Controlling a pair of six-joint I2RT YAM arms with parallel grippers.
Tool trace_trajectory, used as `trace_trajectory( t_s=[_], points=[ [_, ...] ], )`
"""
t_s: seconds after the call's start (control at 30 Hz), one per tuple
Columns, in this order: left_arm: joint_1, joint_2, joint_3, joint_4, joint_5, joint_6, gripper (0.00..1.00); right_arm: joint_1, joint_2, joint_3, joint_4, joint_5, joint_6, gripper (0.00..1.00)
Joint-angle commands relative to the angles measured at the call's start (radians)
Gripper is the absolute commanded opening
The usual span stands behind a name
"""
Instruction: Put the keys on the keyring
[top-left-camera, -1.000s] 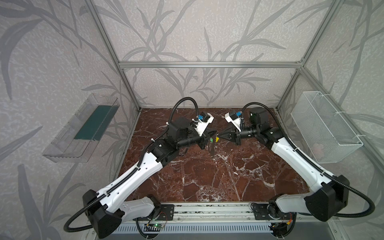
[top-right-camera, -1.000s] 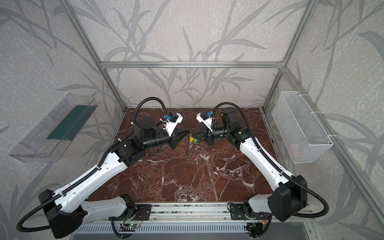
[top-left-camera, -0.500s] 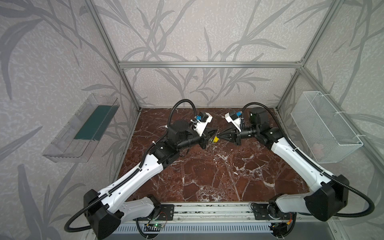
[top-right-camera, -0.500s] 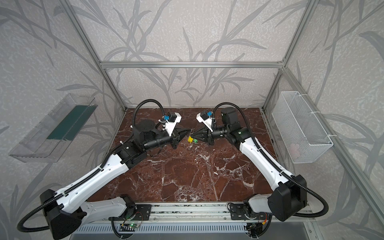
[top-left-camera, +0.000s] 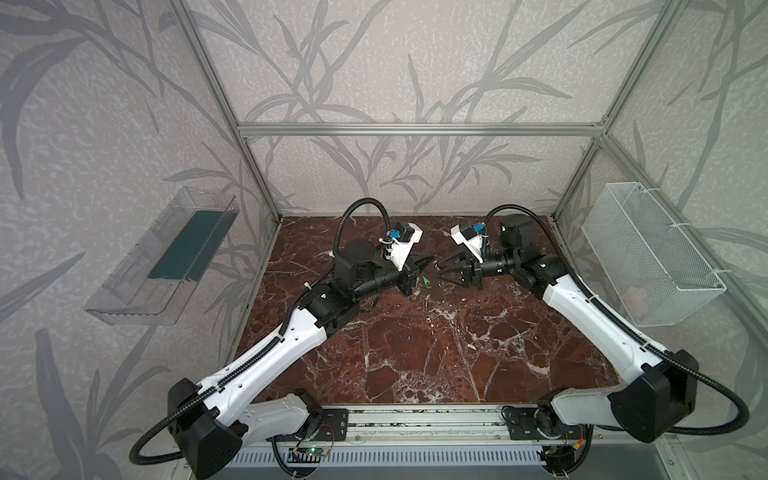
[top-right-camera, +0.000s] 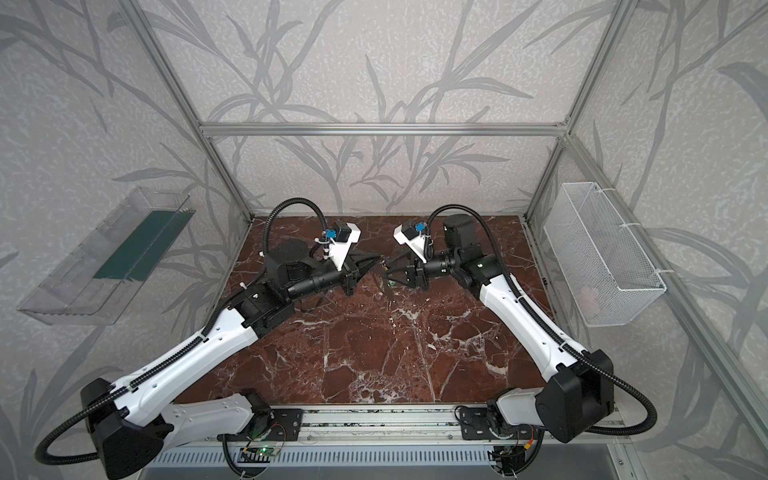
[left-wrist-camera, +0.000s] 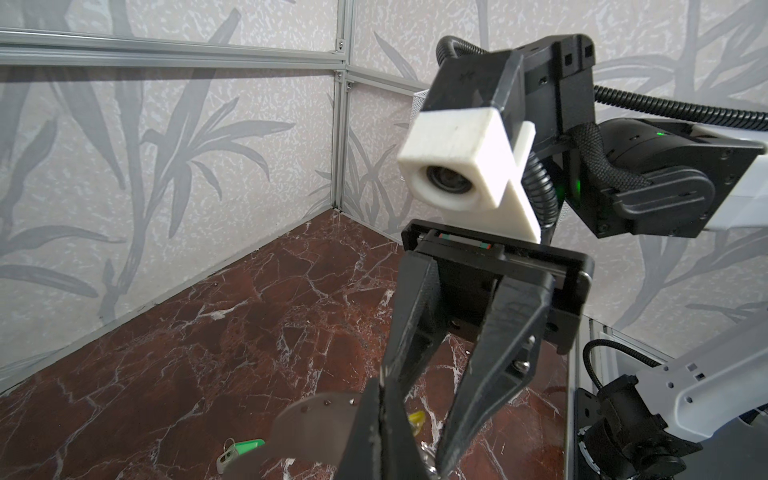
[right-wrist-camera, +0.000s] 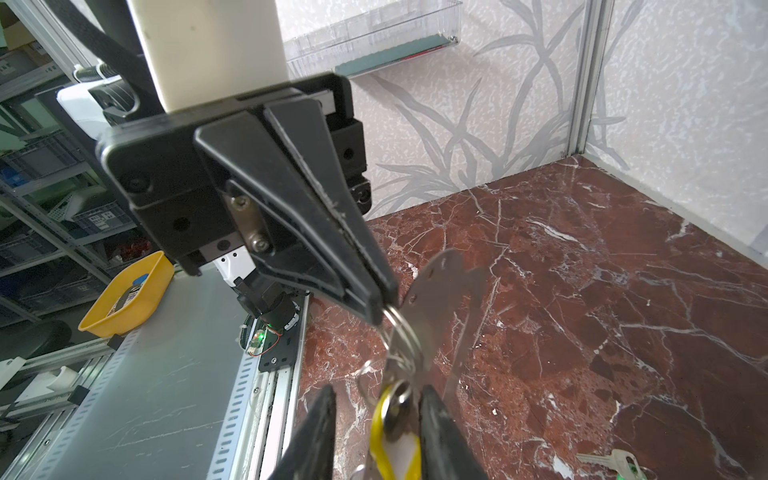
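My left gripper (right-wrist-camera: 380, 305) is clamped shut on the keyring (right-wrist-camera: 446, 291) in mid-air, and the yellow-tagged key (right-wrist-camera: 395, 449) seems hung on it between the half-parted jaws of my right gripper (right-wrist-camera: 378, 392), so next I should back off gently and fetch the green-tagged key (right-wrist-camera: 615, 459) lying on the floor (right-wrist-camera: 582, 291).

A clear tray (top-left-camera: 124, 299) hangs on the left wall and a wire basket (top-left-camera: 648, 257) on the right, with the marble desk (top-left-camera: 415, 353) between.

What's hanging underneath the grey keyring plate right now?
Wire rings and the yellow-tagged key hang there, between the parted fingers of the right gripper. The shut left gripper covers where ring meets keyring plate.
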Motion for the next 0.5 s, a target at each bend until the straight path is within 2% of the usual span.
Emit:
trace_trajectory(
  t_s=[0.0,0.47],
  points=[
    [0.004,-0.025,-0.007,0.043,0.01,-0.012,0.0,-0.017,-0.036,0.014,0.022,-0.001,-0.001,0.34],
    [0.003,-0.021,-0.003,0.037,0.049,-0.012,0.0,-0.035,-0.023,0.042,0.099,-0.047,0.052,0.29]
  ],
)
